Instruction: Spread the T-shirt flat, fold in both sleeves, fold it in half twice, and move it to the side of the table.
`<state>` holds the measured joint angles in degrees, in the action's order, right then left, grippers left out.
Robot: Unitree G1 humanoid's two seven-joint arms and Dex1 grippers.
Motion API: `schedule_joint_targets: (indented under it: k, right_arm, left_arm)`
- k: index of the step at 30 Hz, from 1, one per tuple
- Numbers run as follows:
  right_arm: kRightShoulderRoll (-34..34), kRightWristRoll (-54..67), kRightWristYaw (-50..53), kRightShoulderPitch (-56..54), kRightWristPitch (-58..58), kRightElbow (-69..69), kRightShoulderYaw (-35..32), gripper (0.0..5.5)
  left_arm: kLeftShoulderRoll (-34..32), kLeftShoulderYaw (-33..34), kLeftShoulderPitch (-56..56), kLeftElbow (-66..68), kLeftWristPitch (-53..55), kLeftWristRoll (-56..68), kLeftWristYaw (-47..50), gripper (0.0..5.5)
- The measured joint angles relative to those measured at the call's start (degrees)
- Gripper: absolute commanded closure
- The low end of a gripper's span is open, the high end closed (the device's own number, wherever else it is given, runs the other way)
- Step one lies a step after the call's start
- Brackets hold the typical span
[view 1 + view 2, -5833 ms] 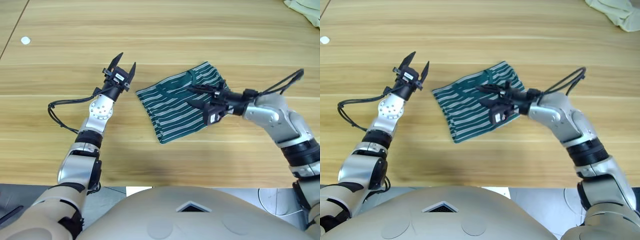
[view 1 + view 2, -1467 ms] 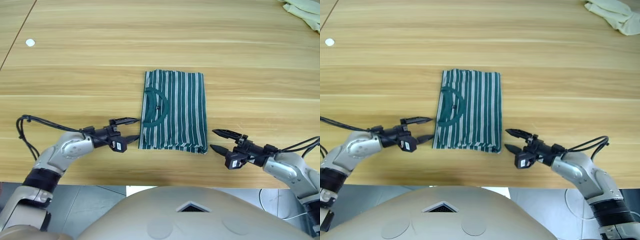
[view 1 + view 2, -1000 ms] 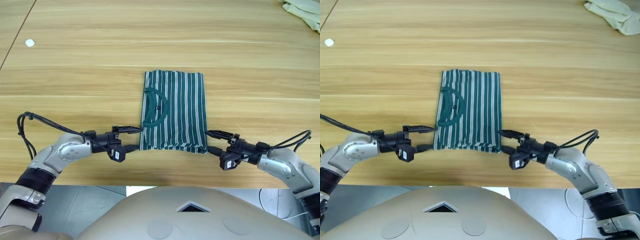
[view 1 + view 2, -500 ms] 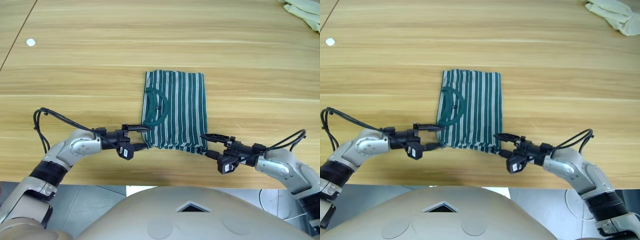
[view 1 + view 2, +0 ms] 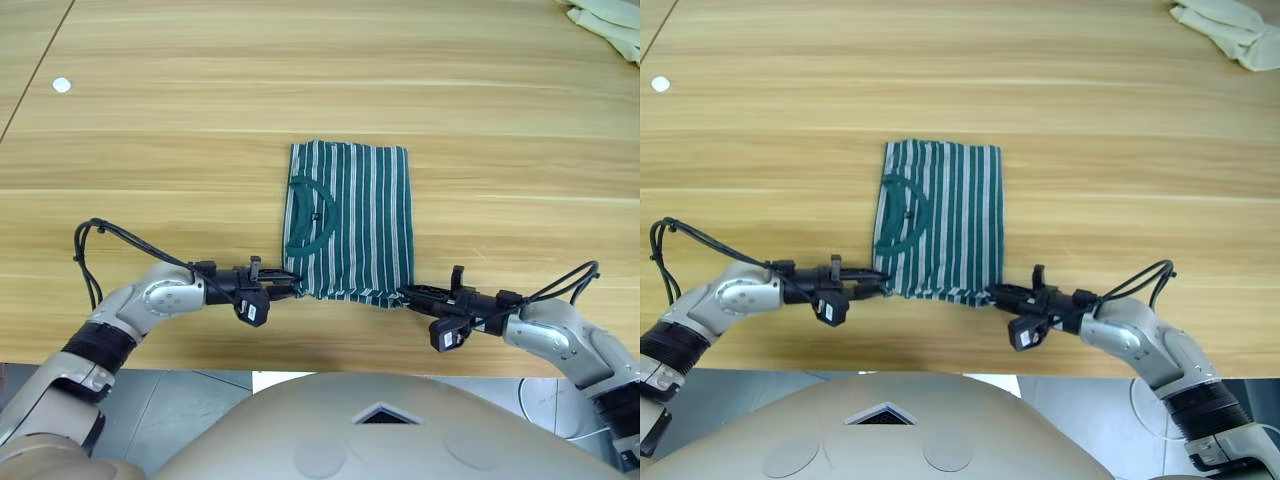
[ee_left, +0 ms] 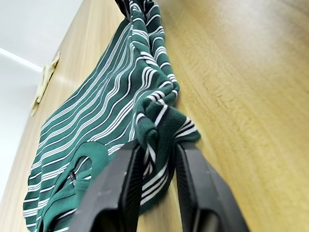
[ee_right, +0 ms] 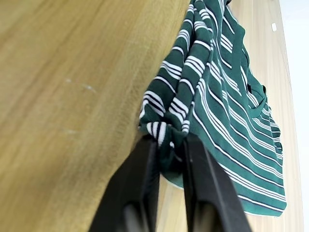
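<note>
A green T-shirt (image 5: 350, 218) with white stripes lies folded as a tall rectangle in the middle of the wooden table (image 5: 320, 80), collar to the left. My left gripper (image 5: 291, 282) is shut on its near left corner, cloth bunched between the fingers (image 6: 126, 182). My right gripper (image 5: 405, 293) is shut on its near right corner, the hem pinched between its fingers (image 7: 145, 179). Both arms lie low along the table's near edge. The same T-shirt (image 5: 943, 217) appears between the grippers in the right eye view.
A pale crumpled cloth (image 5: 1225, 28) lies at the table's far right corner. A small white disc (image 5: 62, 85) sits at the far left. Bare wood surrounds the shirt on all sides. The table's near edge (image 5: 330, 368) runs just behind the grippers.
Both grippers came in from farther up the table to the shirt's near corners and went from open to shut on the cloth. The near hem is now bunched inward.
</note>
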<state>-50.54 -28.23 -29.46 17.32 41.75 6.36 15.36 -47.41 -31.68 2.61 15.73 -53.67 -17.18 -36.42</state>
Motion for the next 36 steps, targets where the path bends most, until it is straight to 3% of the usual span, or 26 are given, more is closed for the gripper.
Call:
schedule_joint_targets:
  k: [10,18,22,30,36]
  right_arm:
    - [0.6,2.5,0.7,0.1,-0.1,0.0,-0.5,5.34]
    - [-0.5,12.1,0.7,10.2,0.1,5.3,-5.3,5.34]
    - [-0.1,16.2,0.8,11.7,-0.6,7.3,-8.8,5.34]
    - [5.3,17.2,1.5,2.7,-6.8,8.7,-10.3,5.34]
    - [10.8,11.4,2.2,-9.7,-10.7,2.5,-7.6,5.34]
  left_arm:
    - [-0.1,1.1,-0.8,0.0,-0.2,1.3,1.0,5.33]
    - [-2.1,4.0,-20.4,-12.7,3.8,8.7,3.3,5.39]
    - [0.0,7.7,-21.6,-14.3,7.6,11.7,4.8,5.39]
    - [6.0,15.0,-17.2,-17.3,15.4,16.3,7.0,5.39]
    - [8.9,17.3,-12.9,-19.8,22.3,16.2,7.0,5.39]
